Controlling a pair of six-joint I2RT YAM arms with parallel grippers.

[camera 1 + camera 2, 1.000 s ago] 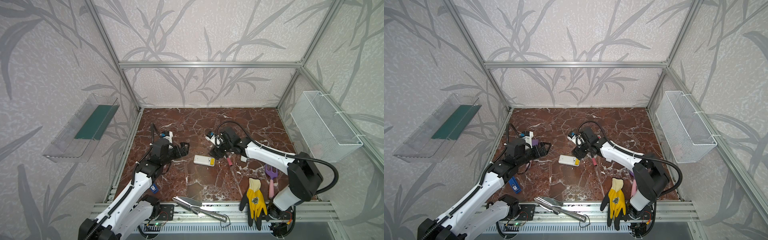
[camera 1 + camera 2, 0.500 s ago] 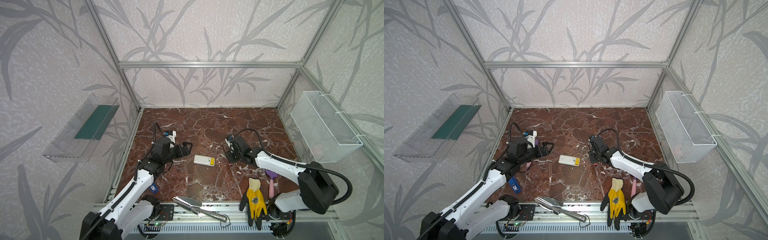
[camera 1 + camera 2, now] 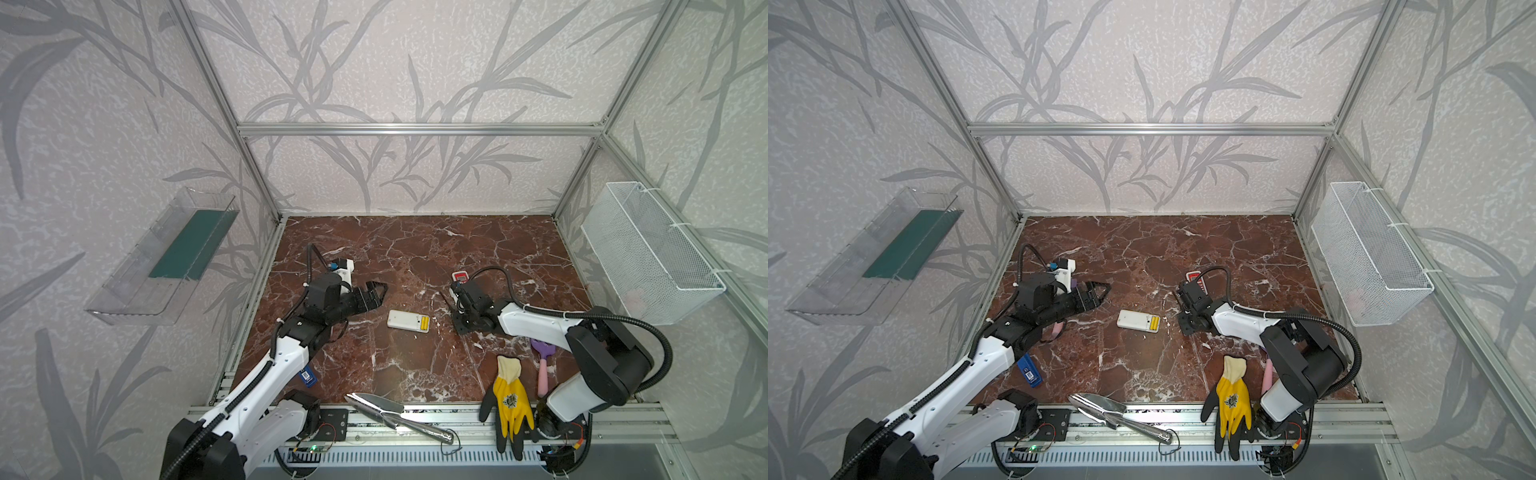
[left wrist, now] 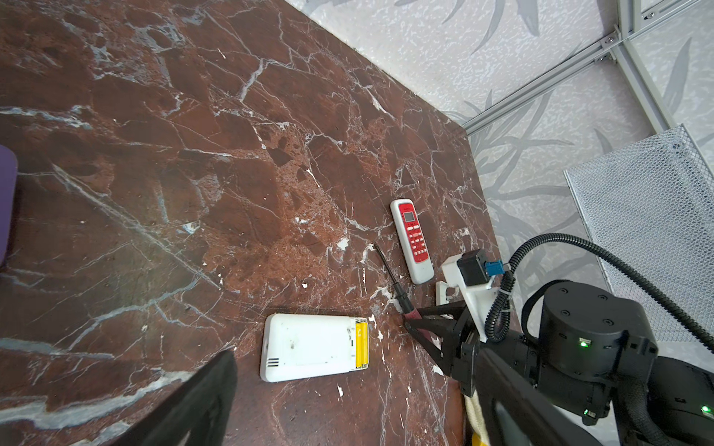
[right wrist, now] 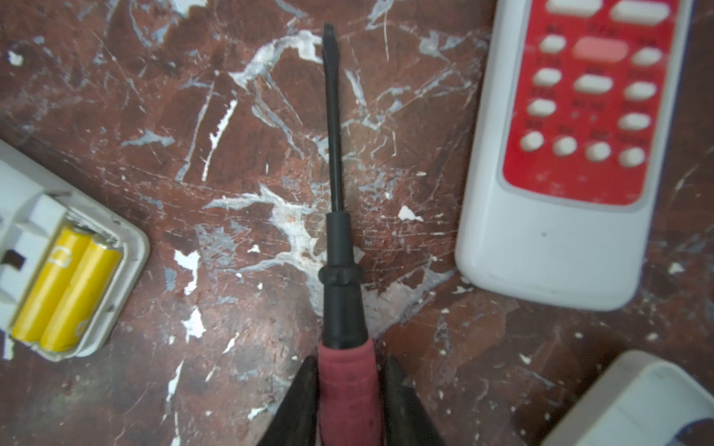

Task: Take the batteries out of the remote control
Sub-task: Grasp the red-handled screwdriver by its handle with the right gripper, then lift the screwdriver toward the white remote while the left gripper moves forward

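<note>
Red-brown marble surface (image 3: 415,257), white veins.
Two yellow batteries (image 5: 81,297) in white remote (image 4: 309,347); 2nd remote (image 4: 411,239) white w/ red face; screwdriver (image 5: 335,154) black shaft, grip prob. dark pink; glove (image 3: 511,399) yellow/black; walls (image 3: 374,75) pale w/ grey leaf print.

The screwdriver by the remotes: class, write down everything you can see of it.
The screwdriver has a slim dark shaft that looks like metal and ends in a flat tip, then a black collar and a dull red handle. It appears to lie flat on the marble table, between the open-backed white remote and the red-faced remote, touching neither. The right gripper clamps its handle from both sides, with the tip pointing away from it.
</note>
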